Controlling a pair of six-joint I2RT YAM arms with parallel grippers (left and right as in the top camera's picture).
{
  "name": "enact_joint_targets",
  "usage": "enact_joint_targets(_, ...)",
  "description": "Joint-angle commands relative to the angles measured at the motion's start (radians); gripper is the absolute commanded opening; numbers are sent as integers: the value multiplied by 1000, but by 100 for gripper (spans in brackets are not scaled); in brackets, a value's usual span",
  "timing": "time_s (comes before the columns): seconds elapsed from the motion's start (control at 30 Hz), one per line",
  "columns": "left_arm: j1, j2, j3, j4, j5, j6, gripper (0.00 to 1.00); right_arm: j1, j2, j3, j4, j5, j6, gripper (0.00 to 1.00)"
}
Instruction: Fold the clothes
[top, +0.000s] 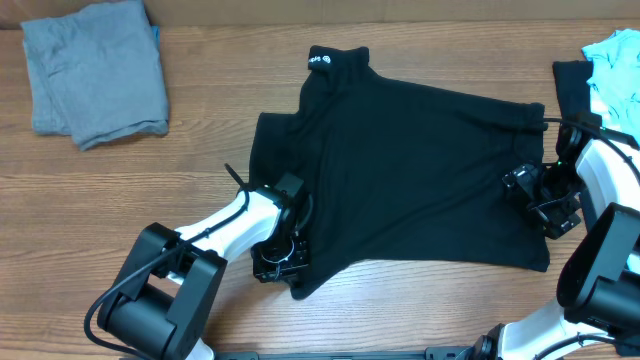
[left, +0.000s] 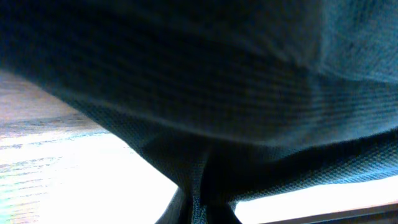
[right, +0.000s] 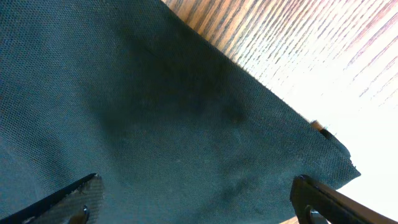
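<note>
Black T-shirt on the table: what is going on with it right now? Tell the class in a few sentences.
Two robot arms are working on the black T-shirt, which lies spread out on the wooden table. The left tool is shut on the shirt's lower left edge. The right tool sits open over the right side, fabric between its fingers. A folded grey cloth lies at the far left and a light blue garment at the far right.
</note>
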Motion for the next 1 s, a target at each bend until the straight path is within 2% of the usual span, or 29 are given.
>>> enact_joint_targets(0.0, 79, 42, 11, 11, -103, 5, 4, -4, -25, 0, -2, -33, -5, 100)
enact_joint_targets(0.23, 344, -5, 55, -122, -230, 5, 4, 20, -25, 0, -8, -76, -5, 100)
enact_joint_targets(0.37, 494, -84, 66, -137, -233, 29, 4, 51, -25, 0, -8, -76, -5, 100)
enact_joint_targets(0.63, 675, -316, 66, -180, -316, 34, 4, 148, -25, 0, 16, -76, -5, 100)
enact_joint_targets(0.67, 683, -341, 66, -182, -314, 43, 12, 157, -25, 0, 26, -75, -5, 100)
enact_joint_targets(0.7, 687, -367, 66, -187, -308, 53, 25, 165, -25, 0, 39, -76, -5, 100)
enact_joint_targets(0.73, 687, -388, 66, -195, -307, 58, 48, 173, -25, 0, 55, -76, -4, 100)
enact_joint_targets(0.77, 686, -403, 66, -203, -308, 58, 79, 178, -25, 0, 71, -76, -4, 100)
enact_joint_targets(0.8, 683, -414, 66, -212, -306, 58, 97, 181, -25, 0, 83, -76, -3, 100)
enact_joint_targets(0.83, 681, -420, 66, -222, -300, 58, 100, 182, -25, 0, 95, -76, 0, 100)
enact_joint_targets(0.97, 677, -421, 66, -255, -293, 65, 100, 182, -25, 0, 127, -80, 3, 98)
